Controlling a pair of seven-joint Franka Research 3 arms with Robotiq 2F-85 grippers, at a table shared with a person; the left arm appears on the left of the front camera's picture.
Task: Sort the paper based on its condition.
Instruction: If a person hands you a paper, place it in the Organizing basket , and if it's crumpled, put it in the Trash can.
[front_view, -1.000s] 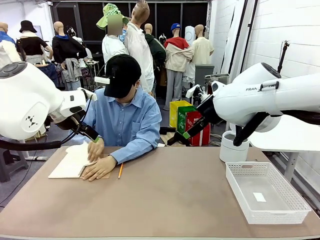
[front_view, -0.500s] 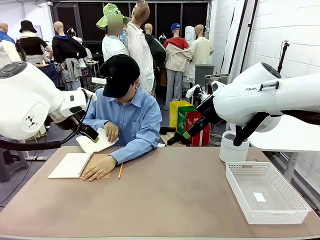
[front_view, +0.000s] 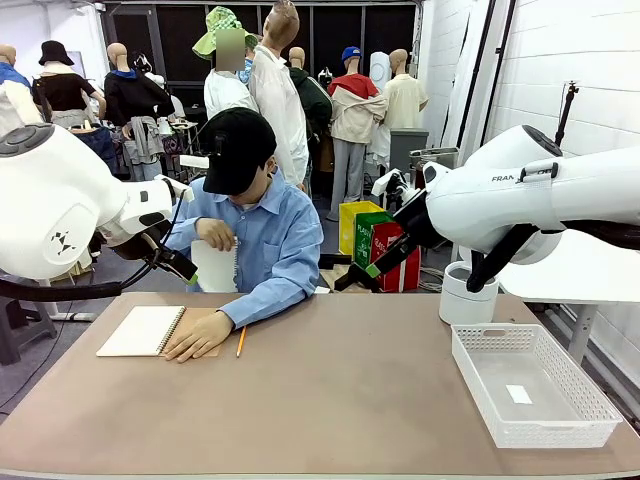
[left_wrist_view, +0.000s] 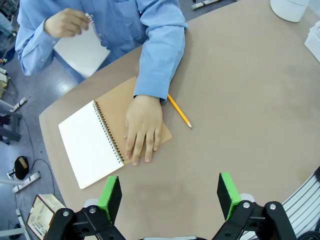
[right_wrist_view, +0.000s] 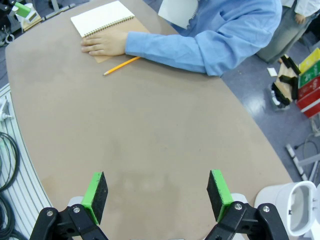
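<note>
The paper (left_wrist_view: 82, 50) hung in the person's raised hand (left_wrist_view: 65, 22) (off the table), well beyond the wide-open, empty left gripper (left_wrist_view: 170, 197).

paper (front_view: 215, 266) | white sheet, torn spiral holes along edge | upright, off the table

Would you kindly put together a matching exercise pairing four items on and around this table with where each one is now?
Things:
1. paper
2. pencil
3. notebook
4. white basket

Places:
A. lying open under the person's flat hand
B. held up in the person's raised hand, off the table
C. on the table's right side
D. flat on the table beside the notebook

Pairs: 1-B, 2-D, 3-A, 4-C
</note>
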